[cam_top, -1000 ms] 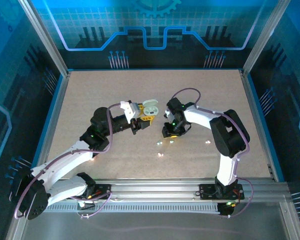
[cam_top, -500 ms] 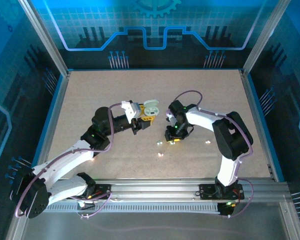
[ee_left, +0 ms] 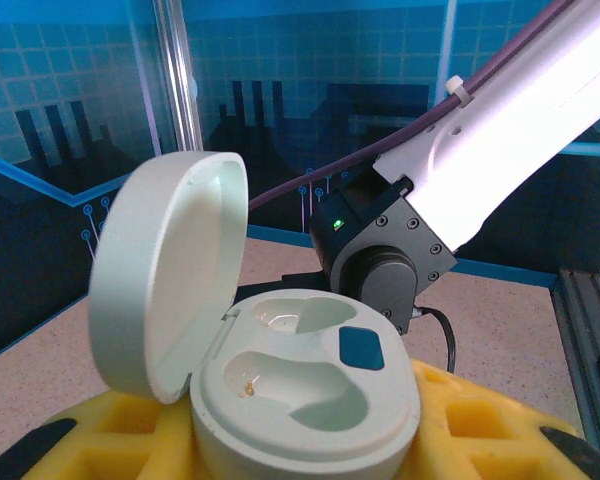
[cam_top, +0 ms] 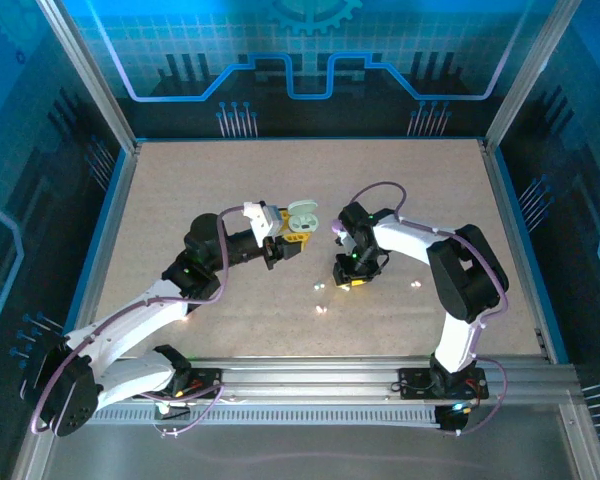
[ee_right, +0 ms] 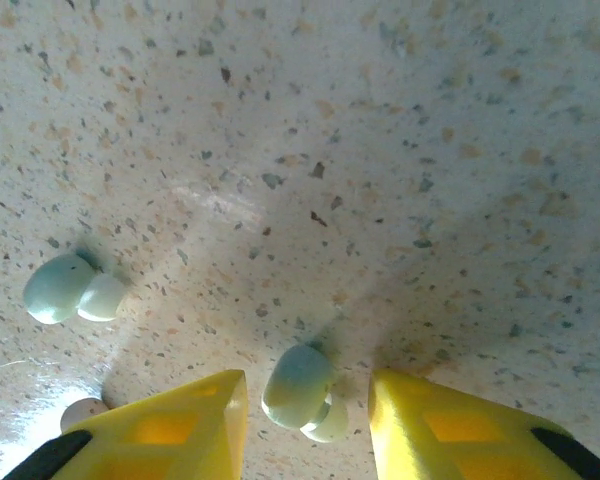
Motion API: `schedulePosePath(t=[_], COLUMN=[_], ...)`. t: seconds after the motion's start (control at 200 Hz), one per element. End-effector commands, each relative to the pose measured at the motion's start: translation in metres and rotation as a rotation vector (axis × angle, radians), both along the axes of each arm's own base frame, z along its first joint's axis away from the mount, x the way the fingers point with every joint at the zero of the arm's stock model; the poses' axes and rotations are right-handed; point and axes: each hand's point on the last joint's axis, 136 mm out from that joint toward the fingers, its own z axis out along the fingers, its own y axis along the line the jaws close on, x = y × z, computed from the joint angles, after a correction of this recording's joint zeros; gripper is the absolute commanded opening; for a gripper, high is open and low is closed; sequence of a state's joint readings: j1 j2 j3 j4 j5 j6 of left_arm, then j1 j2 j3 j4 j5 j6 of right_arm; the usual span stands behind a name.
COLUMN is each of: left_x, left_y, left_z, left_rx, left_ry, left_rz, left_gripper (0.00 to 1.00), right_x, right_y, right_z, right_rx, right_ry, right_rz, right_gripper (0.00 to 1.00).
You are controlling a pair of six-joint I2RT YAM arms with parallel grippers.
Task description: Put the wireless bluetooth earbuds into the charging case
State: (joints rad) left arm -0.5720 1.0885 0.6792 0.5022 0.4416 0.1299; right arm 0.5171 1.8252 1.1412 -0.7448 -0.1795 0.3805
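Observation:
My left gripper point(cam_top: 289, 236) is shut on the pale green charging case point(cam_top: 302, 217), holding it above the table. In the left wrist view the case point(ee_left: 310, 400) sits between the yellow fingers point(ee_left: 480, 430), its lid point(ee_left: 165, 270) swung open and both wells bare. My right gripper point(cam_top: 353, 279) points down at the tabletop and stands open. One whitish-green earbud point(ee_right: 302, 388) lies on the table between its yellow fingertips point(ee_right: 195, 420), touching neither. A second earbud point(ee_right: 65, 288) lies off to the left. Small pale earbuds point(cam_top: 318, 289) dot the table below the case.
The speckled beige table point(cam_top: 230, 180) is walled by blue panels and aluminium posts point(cam_top: 100, 90). The right arm's dark wrist and white link point(ee_left: 380, 250) hang close beyond the open case. Another pale bit point(cam_top: 321, 309) lies nearer the front rail.
My right gripper has shifted slightly right and toward the near edge, staying low over the table. The left gripper has barely moved with the open case.

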Motion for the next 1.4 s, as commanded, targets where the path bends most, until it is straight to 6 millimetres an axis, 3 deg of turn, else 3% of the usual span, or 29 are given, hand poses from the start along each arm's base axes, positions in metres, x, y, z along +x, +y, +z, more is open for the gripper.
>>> schedulePosePath(t=[0.0,0.77,1.396], left_x=[0.0,0.001,0.001], left_y=[0.001,0.0,-0.001], left_z=[0.006,0.003,0.004], left_rx=[-0.02,-0.018,-0.02], left_ry=[-0.01,-0.002,-0.001], left_rz=[-0.007,-0.008,-0.011], left_gripper=[0.27,0.27,0.27], right_x=[0.004,0.002,-0.003], right_y=[0.0,0.003,0.002], right_z=[0.002,-0.008,-0.008], right_rx=[-0.051,-0.203,-0.228], right_ry=[-0.008,0.003,0.017], right_rz=[-0.002,0.025,0.017], right_gripper=[0.38,0.26,0.27])
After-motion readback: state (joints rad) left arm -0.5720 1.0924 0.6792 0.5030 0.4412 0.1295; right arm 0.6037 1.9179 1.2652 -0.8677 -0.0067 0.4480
